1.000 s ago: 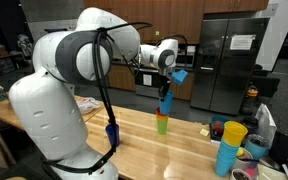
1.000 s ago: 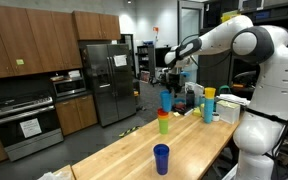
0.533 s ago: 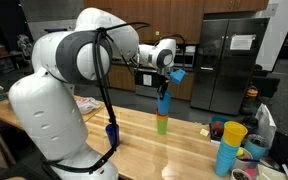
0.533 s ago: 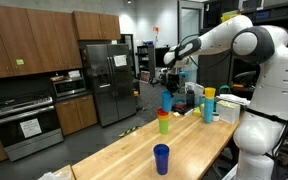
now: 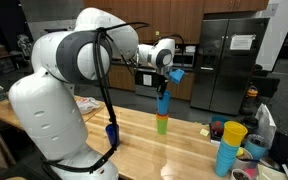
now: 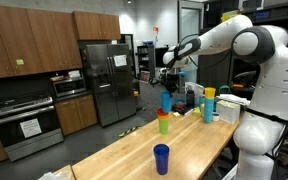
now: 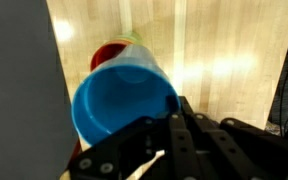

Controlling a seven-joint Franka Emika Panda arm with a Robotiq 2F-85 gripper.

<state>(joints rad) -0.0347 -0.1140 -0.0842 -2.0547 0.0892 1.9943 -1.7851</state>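
1. We see the hand [image 5: 165,90] pointing straight down, its fingers drawn narrow and pinching the rim of a blue cup [image 5: 164,104].
2. In the wrist view the fingers [image 7: 184,125] close on the side of the rim nearest the camera, and the blue cup [image 7: 124,95] shows its open mouth to us.
3. The blue cup hangs upright directly over a red cup [image 6: 163,113], which is nested in a green cup [image 6: 163,126]. We cannot tell whether its base touches the red cup or sits just clear of it.
4. The red and green pair stands on the wooden surface [image 6: 194,150], close to one long edge and toward the end nearest the fridge [image 6: 109,80].
5. A dark blue cup [image 6: 161,158] stands alone toward the opposite end of the surface, well apart from the pair.
6. A yellow cup [image 6: 209,93] sits on top of another cup near the other long edge, well along from the robot's base.
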